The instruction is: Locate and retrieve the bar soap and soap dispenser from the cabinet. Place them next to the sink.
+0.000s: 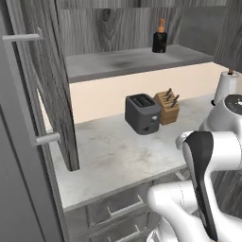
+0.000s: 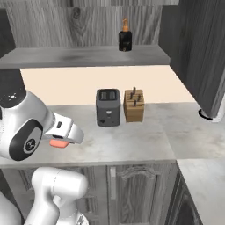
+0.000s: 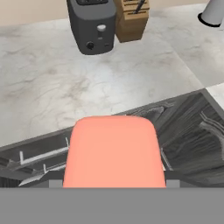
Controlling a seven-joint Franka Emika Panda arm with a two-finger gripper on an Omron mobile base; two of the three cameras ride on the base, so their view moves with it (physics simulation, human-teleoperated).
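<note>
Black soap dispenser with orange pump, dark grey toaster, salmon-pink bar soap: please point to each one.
Black soap dispenser with orange pump [image 2: 125, 40]: right base view, bottle body.
Dark grey toaster [image 1: 142, 114]: left base view, front face.
Salmon-pink bar soap [image 3: 113, 151]: hand view, flat top face.

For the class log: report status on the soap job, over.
Gripper shut on bar soap, above counter front edge. Soap dispenser upright on cabinet shelf. Toaster and knife block farther back.
</note>
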